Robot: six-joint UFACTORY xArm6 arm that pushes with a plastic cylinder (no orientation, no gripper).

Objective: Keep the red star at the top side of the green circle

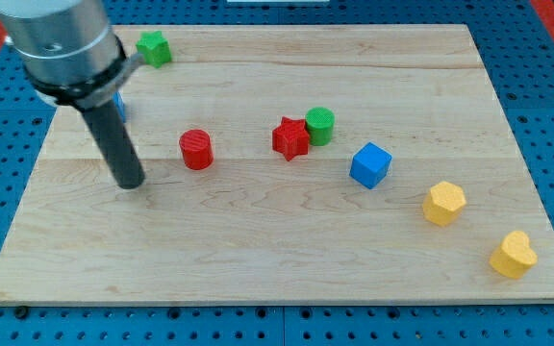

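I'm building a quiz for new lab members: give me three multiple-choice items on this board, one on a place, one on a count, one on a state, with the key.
1. Where is the red star relative to the green circle?
A. at its left, slightly lower
B. directly above it
C. far off at the view's right

2. How many yellow blocks are on the board?
A. one
B. two
C. three

3. What is my tip doing?
A. pressing on the red star
B. standing clear of every block
C. resting on the blue cube

Key: 1 A, the star touches the circle's left side and sits a bit lower. 2 B, a yellow hexagon and a yellow heart lie at the lower right. 3 B, the tip is left of the red cylinder with bare wood between.
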